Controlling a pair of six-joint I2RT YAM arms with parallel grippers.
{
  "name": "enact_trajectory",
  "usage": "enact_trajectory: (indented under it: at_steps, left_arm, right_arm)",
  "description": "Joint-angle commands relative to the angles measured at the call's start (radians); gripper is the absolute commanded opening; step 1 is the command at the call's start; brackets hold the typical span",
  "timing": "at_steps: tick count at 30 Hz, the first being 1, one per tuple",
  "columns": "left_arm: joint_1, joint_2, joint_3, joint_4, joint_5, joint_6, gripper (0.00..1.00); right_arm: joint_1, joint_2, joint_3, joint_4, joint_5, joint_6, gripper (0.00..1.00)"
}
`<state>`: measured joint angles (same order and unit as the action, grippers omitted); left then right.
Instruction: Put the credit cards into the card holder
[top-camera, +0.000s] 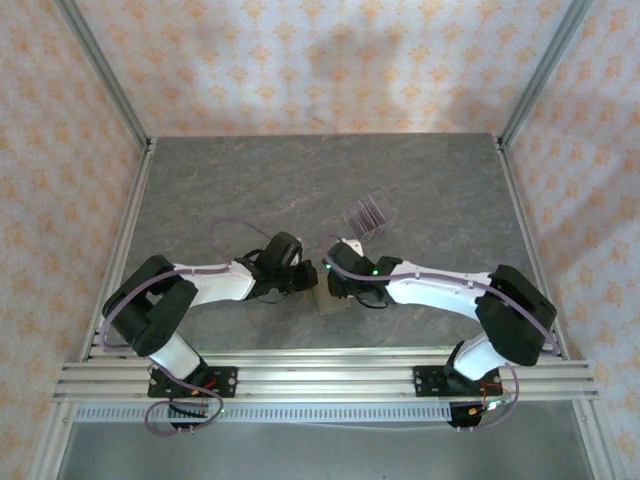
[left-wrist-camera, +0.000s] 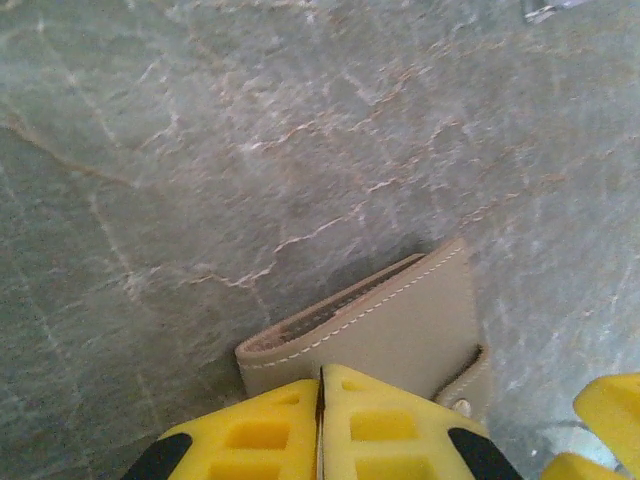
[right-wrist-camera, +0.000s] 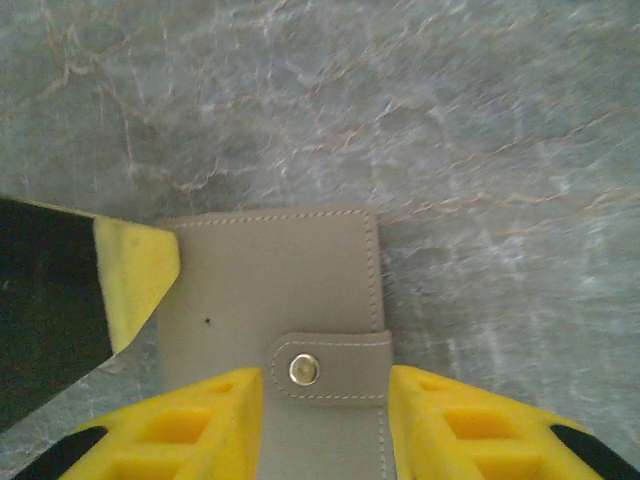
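One broad bench (top-camera: 300, 180) of grey, stone-like sheet, matte and threaded with pale veins, took up the middle of the overhead view. On it, the left arm (top-camera: 215, 282) and the right arm (top-camera: 440, 285), smooth white shells with black joints, bent inward from the lower corners and met just below centre.

A clear slotted rack (top-camera: 366, 212) stood just above that meeting point, apart from both arms.

The card holder (top-camera: 333, 303) lay flat on the bench between the two hands. It was a squarish olive-brown wallet of smooth leather-like material, with pale stitching along its edges.

In its own wrist view, the left hand (left-wrist-camera: 320, 385) was clenched at the bottom centre. Its yellow foam pads met along a hairline seam at the holder's near edge, and I could not tell whether they nipped a layer.

The right hand (right-wrist-camera: 325, 400) was part open over the card holder low in its own view, pads to both sides of the rounded strap (right-wrist-camera: 335, 365). A tiny pale metal snap stud (right-wrist-camera: 304, 370) sat on that strap.
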<state>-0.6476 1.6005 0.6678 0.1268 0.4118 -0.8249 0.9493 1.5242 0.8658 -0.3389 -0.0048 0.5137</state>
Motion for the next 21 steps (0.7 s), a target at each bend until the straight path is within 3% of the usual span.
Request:
enact_trajectory:
  at_steps: [1, 14, 21]
  left_arm:
    - [-0.011, 0.016, -0.031, 0.037, -0.019, -0.013, 0.08]
    - [-0.033, 0.033, -0.057, 0.043, -0.058, -0.003, 0.05]
    - [-0.034, 0.024, -0.066, 0.042, -0.067, 0.001, 0.04]
  right_arm:
    - [0.011, 0.047, 0.027, 0.021, -0.008, 0.008, 0.38]
    - [0.070, 0.153, 0.080, -0.048, 0.081, 0.010, 0.42]
    - [0.080, 0.178, 0.078, -0.152, 0.239, 0.093, 0.35]
